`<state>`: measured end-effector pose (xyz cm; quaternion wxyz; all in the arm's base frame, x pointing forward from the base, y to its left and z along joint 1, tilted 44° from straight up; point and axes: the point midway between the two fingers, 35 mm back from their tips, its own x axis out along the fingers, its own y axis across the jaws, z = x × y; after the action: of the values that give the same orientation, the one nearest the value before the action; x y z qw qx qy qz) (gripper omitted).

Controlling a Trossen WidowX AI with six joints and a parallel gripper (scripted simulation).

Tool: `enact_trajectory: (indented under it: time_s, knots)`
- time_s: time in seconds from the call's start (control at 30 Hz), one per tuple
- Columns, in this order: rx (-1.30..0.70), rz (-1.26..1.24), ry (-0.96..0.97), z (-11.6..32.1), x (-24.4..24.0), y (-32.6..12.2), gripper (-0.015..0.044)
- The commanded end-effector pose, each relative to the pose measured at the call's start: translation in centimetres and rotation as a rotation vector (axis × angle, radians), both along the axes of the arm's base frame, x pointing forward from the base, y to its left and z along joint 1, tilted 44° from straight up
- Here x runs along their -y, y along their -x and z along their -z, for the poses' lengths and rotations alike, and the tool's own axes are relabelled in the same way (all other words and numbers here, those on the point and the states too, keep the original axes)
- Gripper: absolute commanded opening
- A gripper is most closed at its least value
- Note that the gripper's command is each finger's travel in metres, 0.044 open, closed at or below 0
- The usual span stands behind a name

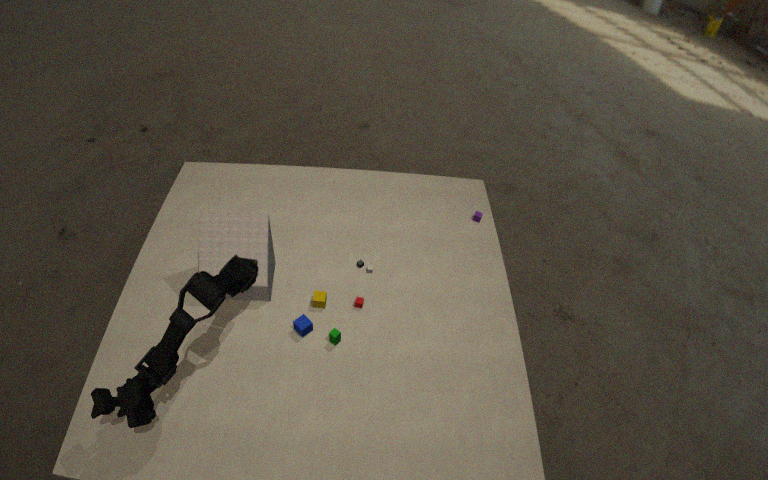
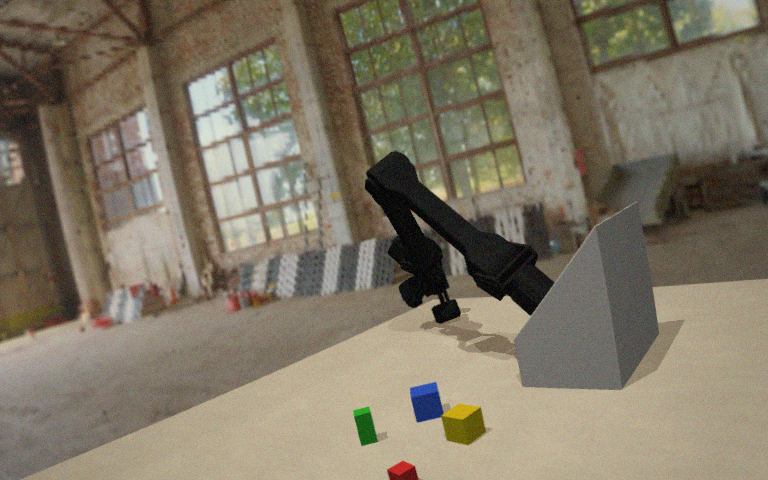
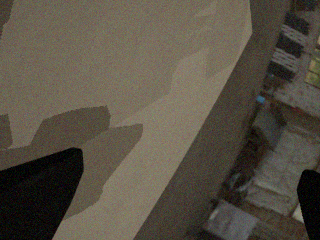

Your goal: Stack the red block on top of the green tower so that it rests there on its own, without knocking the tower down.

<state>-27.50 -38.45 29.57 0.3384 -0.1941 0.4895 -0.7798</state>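
Observation:
The red block [image 1: 359, 302] [image 2: 402, 470] sits on the table top; the exterior view cuts off its lower part. The green tower [image 1: 335, 336] [image 2: 365, 426] stands upright and apart from it, with nothing on top. My gripper [image 1: 120, 413] [image 2: 428, 303] [image 3: 195, 172] is open and empty, above the table near its left edge in the top view, far from both. The wrist view shows its two black fingers wide apart, with table, shadows and background beyond, and neither the red block nor the green tower.
A blue block [image 1: 303, 325] [image 2: 426, 402] and a yellow block [image 1: 319, 299] [image 2: 463, 424] lie close to the green tower. A grey wedge [image 1: 271, 266] [image 2: 583, 333] stands by the arm's base. Small black [image 1: 360, 263] and white [image 1: 369, 270] blocks lie behind the red block; a purple block [image 1: 477, 216] is near the right edge.

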Motion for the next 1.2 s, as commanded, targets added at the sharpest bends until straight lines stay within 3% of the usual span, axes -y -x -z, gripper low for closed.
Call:
enact_trajectory:
  time_s: [0.0,0.5,1.17]
  knots:
    - [0.073,-0.078,0.076,-1.5,1.3,-3.0,0.0440]
    - [0.363,-0.405,0.243,-5.3,4.9,-16.6,0.0440]
    - [0.922,-0.649,0.261,-4.4,4.5,-31.9,0.0440]
